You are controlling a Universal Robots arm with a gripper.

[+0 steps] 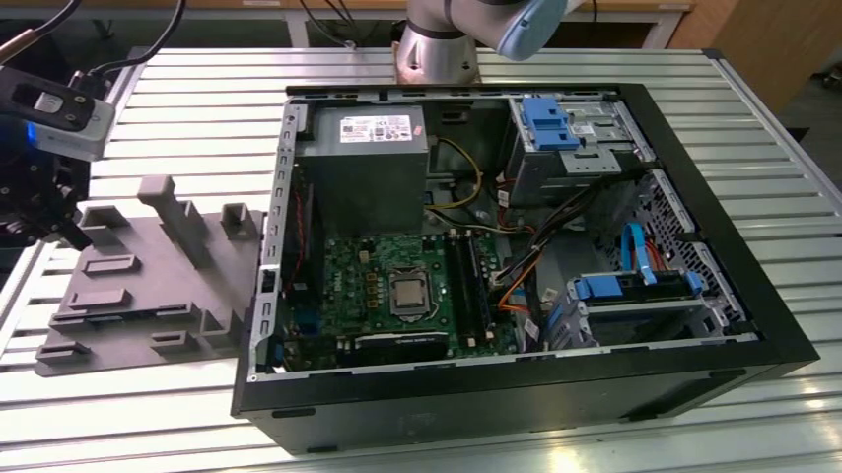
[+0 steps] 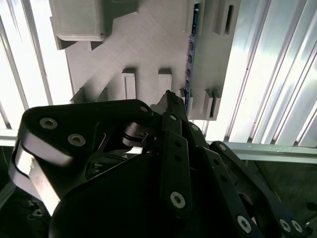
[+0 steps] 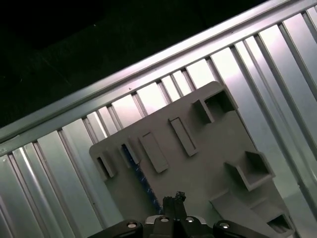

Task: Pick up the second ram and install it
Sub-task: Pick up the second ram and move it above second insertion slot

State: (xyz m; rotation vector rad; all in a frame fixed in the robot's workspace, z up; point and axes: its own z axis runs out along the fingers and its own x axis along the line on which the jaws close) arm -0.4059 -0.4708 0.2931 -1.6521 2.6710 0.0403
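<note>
In the exterior view, found the gripper [image 1: 69, 235] low over the grey holder tray [image 1: 145, 296], at the tray edge farthest from the open computer case [image 1: 526, 394], well apart from the arm's base [image 1: 441, 54] at the far edge of the slatted table [image 1: 197, 89].

In the second wrist view, saw the second ram [image 2: 190, 54] standing on its long edge in a slot along one side edge of the tray, and the fingertips [image 2: 170, 99] pressed together, holding nothing, just beside the ram's near end. Judged it best to spread them first, to centre them over the stick's middle, square to its flat faces, and to descend straight, clear of the slot posts.

In the first wrist view, saw the wrist pointing down at the tray [image 3: 198, 168], the fingertips [image 3: 173, 198] over its bare surface close beside the ram [image 3: 136, 171].
</note>
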